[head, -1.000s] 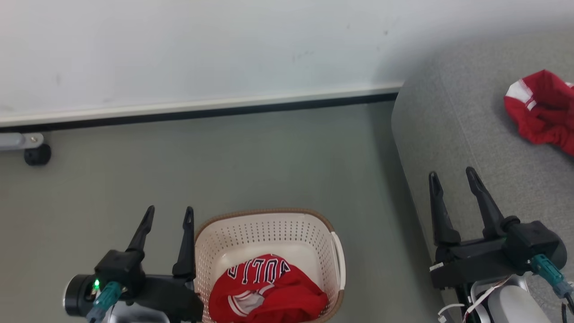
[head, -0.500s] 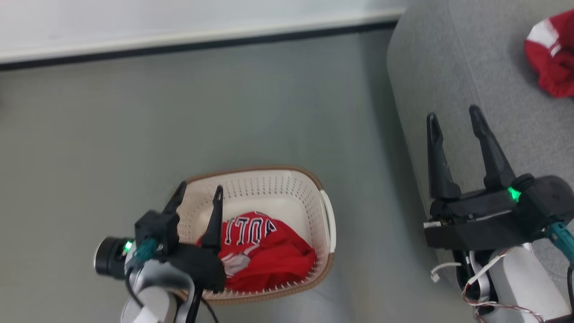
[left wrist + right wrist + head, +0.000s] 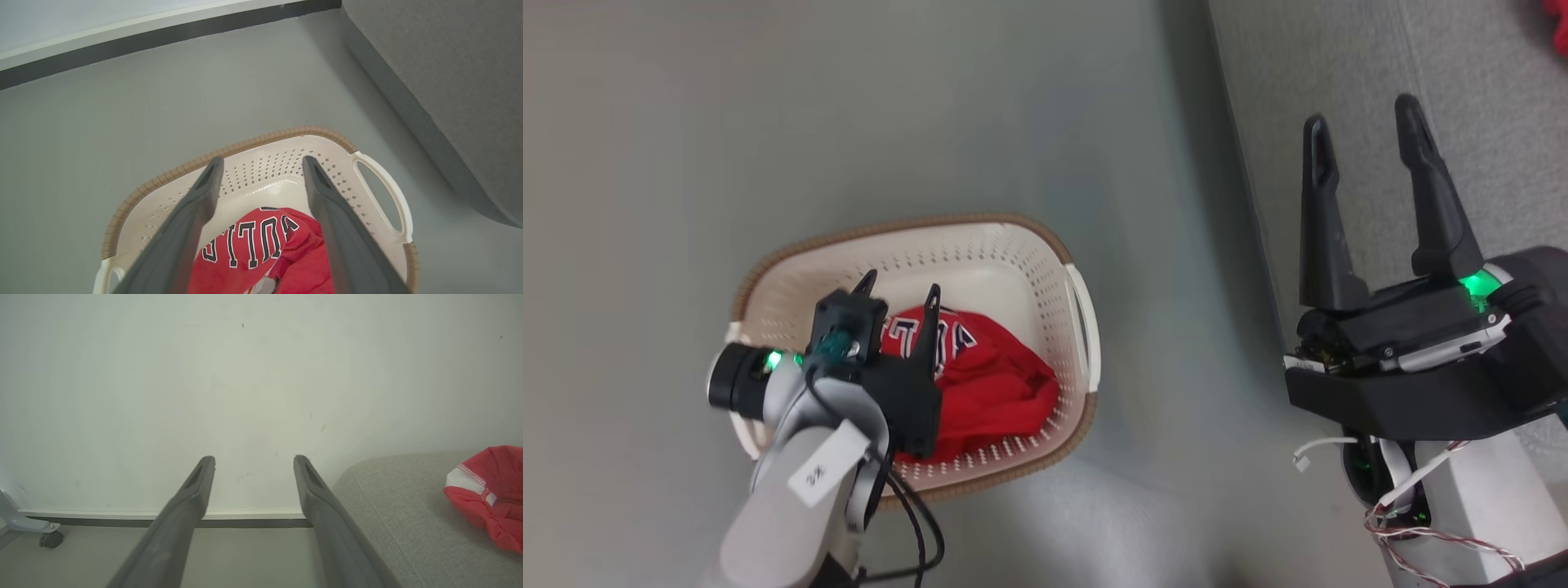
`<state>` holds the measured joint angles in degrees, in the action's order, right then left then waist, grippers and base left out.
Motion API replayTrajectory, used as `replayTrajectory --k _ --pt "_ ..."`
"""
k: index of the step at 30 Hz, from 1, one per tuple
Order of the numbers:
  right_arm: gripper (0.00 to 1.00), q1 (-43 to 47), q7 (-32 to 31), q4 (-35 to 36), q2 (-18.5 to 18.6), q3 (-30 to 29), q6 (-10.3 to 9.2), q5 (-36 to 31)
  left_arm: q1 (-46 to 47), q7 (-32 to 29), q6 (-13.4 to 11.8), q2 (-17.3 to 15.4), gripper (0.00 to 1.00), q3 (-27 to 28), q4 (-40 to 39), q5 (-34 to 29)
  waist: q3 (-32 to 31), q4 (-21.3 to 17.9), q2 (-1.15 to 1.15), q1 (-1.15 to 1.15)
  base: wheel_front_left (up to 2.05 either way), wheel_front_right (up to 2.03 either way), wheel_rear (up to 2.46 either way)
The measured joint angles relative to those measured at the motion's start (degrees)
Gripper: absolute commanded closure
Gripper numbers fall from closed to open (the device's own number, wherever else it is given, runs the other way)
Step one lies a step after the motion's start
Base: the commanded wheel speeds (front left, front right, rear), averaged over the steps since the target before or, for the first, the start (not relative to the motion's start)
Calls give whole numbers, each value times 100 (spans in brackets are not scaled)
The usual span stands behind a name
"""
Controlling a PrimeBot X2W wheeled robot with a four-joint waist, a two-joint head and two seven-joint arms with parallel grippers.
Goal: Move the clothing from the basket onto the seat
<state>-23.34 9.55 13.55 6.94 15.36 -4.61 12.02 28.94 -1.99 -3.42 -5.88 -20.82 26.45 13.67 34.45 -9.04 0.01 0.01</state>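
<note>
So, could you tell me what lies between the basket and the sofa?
That stretch is bare grey floor; the head and left wrist views both show it, with the basket and sofa apart.

A bare grey floor (image 3: 849, 122) meets a scuffed white wall (image 3: 245, 375) at a dark-edged baseboard (image 3: 102, 519), with a small caster wheel (image 3: 51, 539) far left.

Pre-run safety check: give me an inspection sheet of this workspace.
Surface: plain grey floor.
Job's things: cream perforated plastic basket with brown rim holds a crumpled red jersey; another red garment lies on the grey fabric sofa.
Clutter: nothing seen.
Grippers: left gripper open over the jersey; right gripper open, empty, near the sofa.
Cables: black cable loops by left arm; loose wires by right arm.
Surroundings: white wall, dark baseboard, caster wheel.
</note>
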Motion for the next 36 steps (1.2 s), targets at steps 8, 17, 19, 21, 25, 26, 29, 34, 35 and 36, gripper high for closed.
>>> replayTrajectory --k 8,17,19,21,25,26,29,34,35,36 --pt "0 -276 7 300 -76 10 -45 -5 681 -223 164 -79 0 -54 699 -122 691 -228 0 0 0 0 0" --pt "0 -492 64 446 -202 82 -93 -4 1215 -398 323 -413 0 -4 1354 -175 1471 -450 0 0 0 0 0" --pt "0 -569 86 435 -223 90 -94 -4 1316 -447 397 -458 0 4 1499 -175 1633 -502 0 0 0 0 0" --pt "0 -589 119 416 -230 82 -100 -3 1412 -464 403 -466 0 3 1630 -174 1778 -555 0 -1 0 0 0" --pt "0 -647 170 336 -241 73 -102 4 1590 -599 456 -468 0 4 1911 -174 2024 -662 0 -1 0 0 0" --pt "0 -666 187 321 -245 78 -102 4 1633 -652 483 -469 0 -2 1992 -174 2073 -689 0 0 0 0 0" --pt "0 -672 218 263 -259 100 -116 8 1732 -716 500 -464 0 -22 2195 -175 2194 -769 0 -1 0 0 0" --pt "0 -679 271 181 -285 135 -121 14 1910 -733 493 -449 0 -9 2477 -175 2323 -869 0 -1 0 0 0" --pt "0 -682 275 167 -289 136 -123 14 1927 -750 482 -439 0 0 2526 -175 2338 -880 -1 -1 0 0 0" --pt "0 -689 297 153 -290 137 -126 15 1946 -750 437 -433 0 3 2572 -175 2350 -887 -1 -1 0 0 0"
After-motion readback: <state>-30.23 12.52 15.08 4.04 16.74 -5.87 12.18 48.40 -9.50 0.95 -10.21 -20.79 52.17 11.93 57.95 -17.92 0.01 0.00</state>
